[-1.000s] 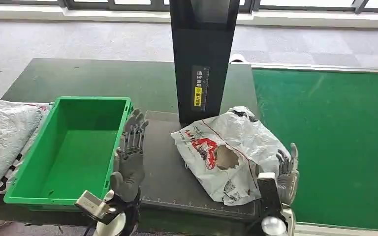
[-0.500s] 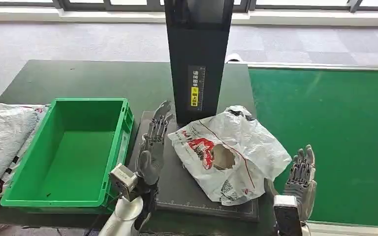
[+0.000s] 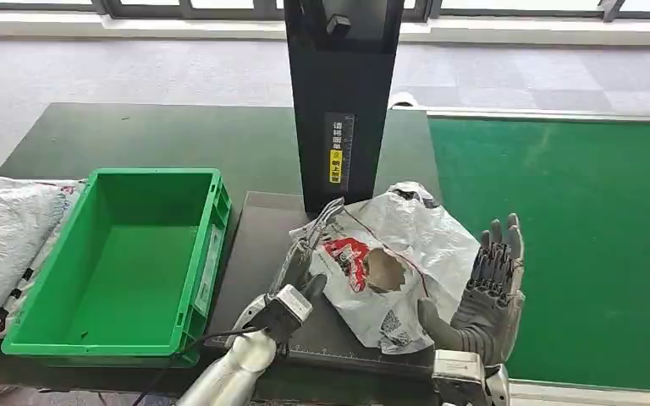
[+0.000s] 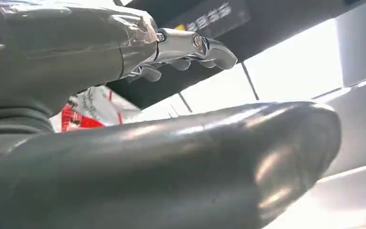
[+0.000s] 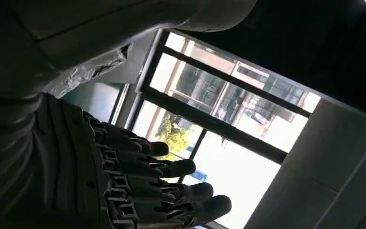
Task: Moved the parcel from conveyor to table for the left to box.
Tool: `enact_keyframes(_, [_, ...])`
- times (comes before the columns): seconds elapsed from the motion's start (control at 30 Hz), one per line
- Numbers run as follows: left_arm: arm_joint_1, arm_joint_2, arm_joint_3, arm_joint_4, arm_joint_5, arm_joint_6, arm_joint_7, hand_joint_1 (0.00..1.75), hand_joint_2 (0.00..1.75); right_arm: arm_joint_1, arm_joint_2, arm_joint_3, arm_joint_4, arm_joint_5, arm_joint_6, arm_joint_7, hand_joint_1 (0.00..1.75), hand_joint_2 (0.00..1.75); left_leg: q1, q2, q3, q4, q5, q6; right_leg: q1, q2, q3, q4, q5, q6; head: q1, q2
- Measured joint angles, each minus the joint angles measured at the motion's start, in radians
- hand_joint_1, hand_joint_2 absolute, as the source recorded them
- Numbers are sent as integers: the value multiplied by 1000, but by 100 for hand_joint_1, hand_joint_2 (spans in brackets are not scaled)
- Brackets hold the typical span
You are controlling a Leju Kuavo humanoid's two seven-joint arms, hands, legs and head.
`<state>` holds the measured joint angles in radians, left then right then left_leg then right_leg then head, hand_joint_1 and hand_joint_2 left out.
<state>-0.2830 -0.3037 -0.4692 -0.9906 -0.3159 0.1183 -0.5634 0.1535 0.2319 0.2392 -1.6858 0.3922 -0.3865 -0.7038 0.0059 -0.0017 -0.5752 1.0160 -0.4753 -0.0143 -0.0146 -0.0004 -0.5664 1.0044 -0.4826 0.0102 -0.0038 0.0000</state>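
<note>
Item: parcel on scale plate; my left hand spread against it, right hand empty, fingers apart; I advise gripping bunched plastic, then lifting toward green crate.

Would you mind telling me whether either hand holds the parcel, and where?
Cannot tell for the left hand, reaching the parcel's left edge; the right hand holds nothing.

Crumpled white parcel (red print, torn hole) lies beside empty green box.
</note>
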Motion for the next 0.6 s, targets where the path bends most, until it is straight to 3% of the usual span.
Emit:
enact_keyframes(0.4, [-32,-9,-3,88,-2,0,-3,0,0,0,-29,56,-29,-2,-11,0,0,175,0,0,0,0,0,0,0,0,0,0,0,0,0,0])
enact_keyframes(0.43, [-33,-9,-3,91,-2,0,-3,0,175,0,-30,56,-29,-3,-14,0,0,175,0,0,0,0,0,0,0,0,0,0,0,0,0,0])
enact_keyframes(0.6, [-78,-25,-5,159,-108,118,16,0,175,-29,-81,158,-71,21,-174,-1,0,175,0,0,0,0,0,0,0,0,0,0,0,0,0,0])
